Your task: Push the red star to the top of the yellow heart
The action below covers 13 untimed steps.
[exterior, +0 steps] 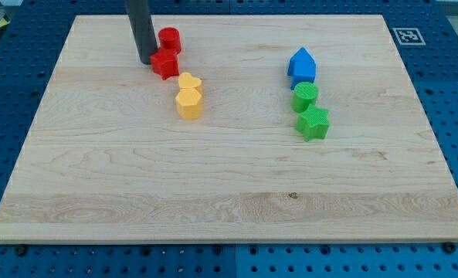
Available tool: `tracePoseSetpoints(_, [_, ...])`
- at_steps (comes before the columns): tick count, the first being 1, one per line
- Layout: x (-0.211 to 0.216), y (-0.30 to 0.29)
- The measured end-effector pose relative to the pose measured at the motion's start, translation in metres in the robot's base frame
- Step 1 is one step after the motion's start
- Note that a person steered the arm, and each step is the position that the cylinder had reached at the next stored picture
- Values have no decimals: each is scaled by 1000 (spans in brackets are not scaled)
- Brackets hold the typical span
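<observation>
My tip (147,61) has no jaws and touches the red star (165,63) at its nine o'clock. The star looks light, stiff and slippery, liable to spin; the yellow heart (188,82) lies at its four o'clock, so push centrally.

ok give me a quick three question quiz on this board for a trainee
1. True or false: my tip sits at the view's left of the red star.
2. Which block lies nearest the red star on the side toward the view's top? A) red cylinder B) blue block C) green star
3. Fill in: the yellow heart touches a yellow ____ just below it in the view.

Key: 1 true; 2 A; 3 hexagon. The wooden board holds eight blocks in all, counting the green cylinder.
</observation>
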<state>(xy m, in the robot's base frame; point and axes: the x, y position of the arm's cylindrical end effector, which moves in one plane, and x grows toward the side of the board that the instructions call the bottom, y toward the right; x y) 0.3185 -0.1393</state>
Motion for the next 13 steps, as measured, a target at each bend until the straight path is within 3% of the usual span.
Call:
tracePoseSetpoints(3, [25, 18])
tracePoseSetpoints(7, [23, 20])
tracePoseSetpoints(9, [-27, -39])
tracePoseSetpoints(10, [-54, -33])
tracePoseSetpoints(13, [-55, 23])
